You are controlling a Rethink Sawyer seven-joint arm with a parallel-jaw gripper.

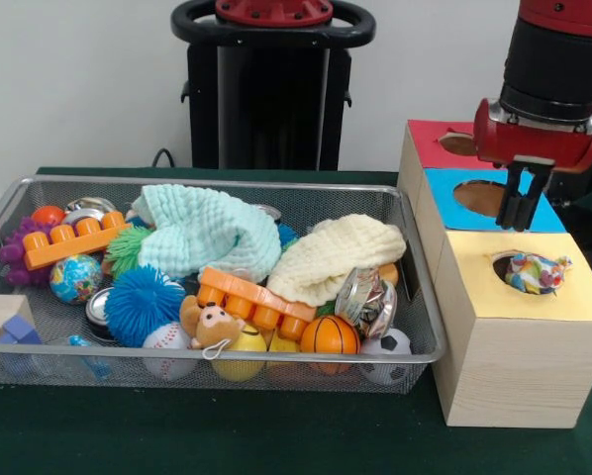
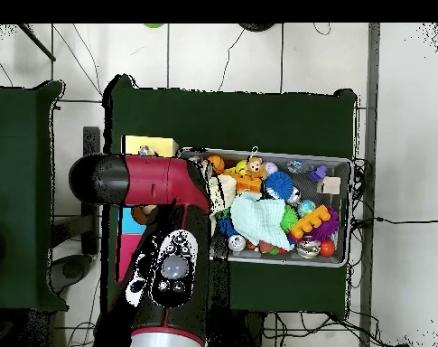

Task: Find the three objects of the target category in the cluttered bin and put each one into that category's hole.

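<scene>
Fingers: two dark fingers hang close together to the right of the blue box's hole, nothing between them.
Gripper: gripper sits under a red wrist, above the blue box.
Boxes: red box at the back, blue in the middle, yellow box nearest; each has a round hole on top.
Ball: multicoloured ball sits in the yellow box's hole.
Bin: wire bin on the green bench, just left of the boxes.
Contents: two cloths, orange bricks, blue spiky ball, basketball, baseball, soccer ball, globe ball, bear toy.
Arm: in the overhead view it covers the boxes.
</scene>
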